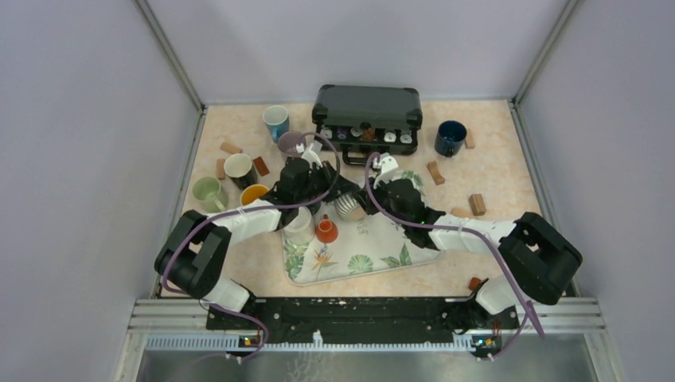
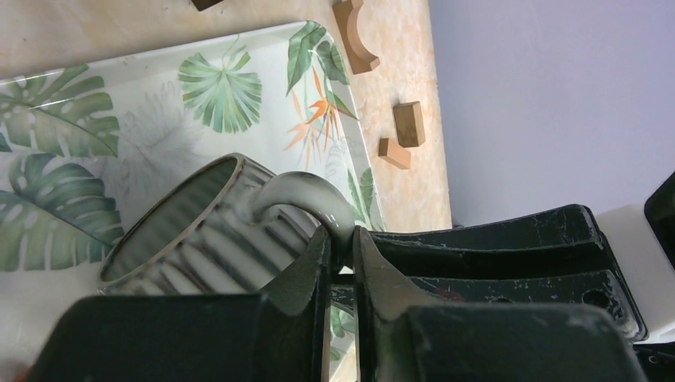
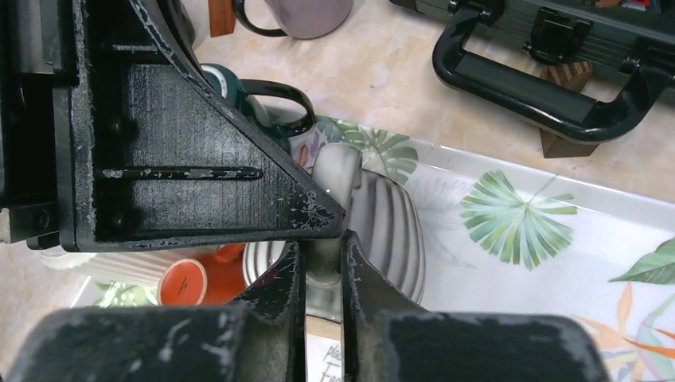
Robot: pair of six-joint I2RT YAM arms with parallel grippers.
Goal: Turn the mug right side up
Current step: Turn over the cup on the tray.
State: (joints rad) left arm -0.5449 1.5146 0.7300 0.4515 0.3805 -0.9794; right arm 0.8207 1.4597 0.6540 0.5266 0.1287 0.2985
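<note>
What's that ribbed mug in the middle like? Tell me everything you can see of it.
The ribbed mug looks like glazed ceramic, pale grey-white with lengthwise grooves and a looped handle. It lies tipped on its side over the leaf-print tray. Both the left pincer and right pincer are shut on its handle.

Room around the ribbed mug [image 1: 349, 207] is tight: the left gripper [image 2: 341, 239] and right gripper [image 3: 322, 247] hem it in from both sides over the far part of the leaf-print tray [image 1: 374, 259], and a small orange vessel [image 1: 325, 229] and a pale cup [image 1: 299, 227] stand just beside it on the near left. The black case [image 1: 368, 107] bars the far side and a cluster of mugs [image 1: 238, 169] crowds the table left of the tray. The tray's near right part lies open, as does the table to its right, which holds only a few wooden blocks [image 1: 477, 204].
</note>
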